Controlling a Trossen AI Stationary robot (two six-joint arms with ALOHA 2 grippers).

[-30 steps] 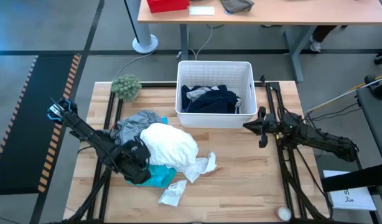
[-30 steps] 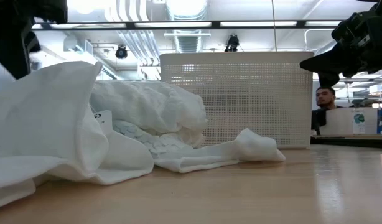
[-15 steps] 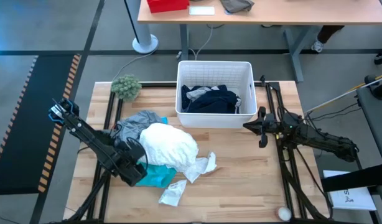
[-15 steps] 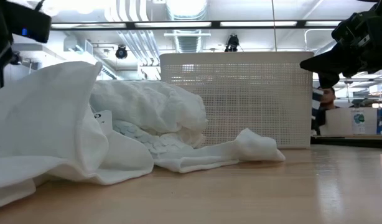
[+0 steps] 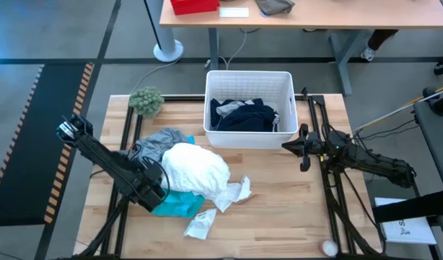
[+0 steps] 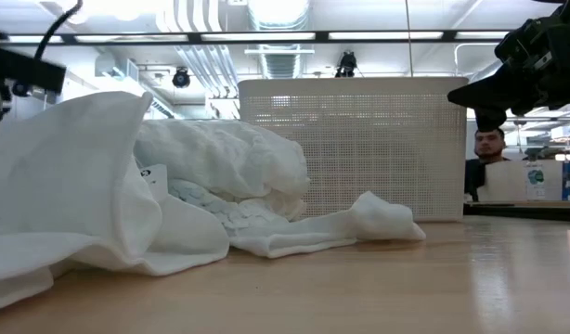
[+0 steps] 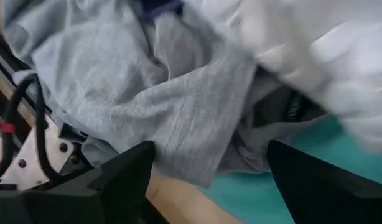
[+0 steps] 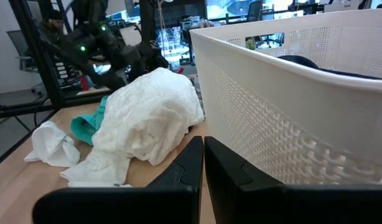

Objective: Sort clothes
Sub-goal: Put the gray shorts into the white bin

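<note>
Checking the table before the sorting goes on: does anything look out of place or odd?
One thing: a fuzzy green ball sits at the table's far left corner, apart from the clothes pile and not a garment. A small pale ball also lies alone at the near right edge. Otherwise nothing looks spilled or damaged; dark clothing lies inside the white bin.

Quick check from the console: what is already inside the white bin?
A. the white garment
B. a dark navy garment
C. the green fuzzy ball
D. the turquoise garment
B: the high view shows a dark navy garment lying inside the white bin.
</note>
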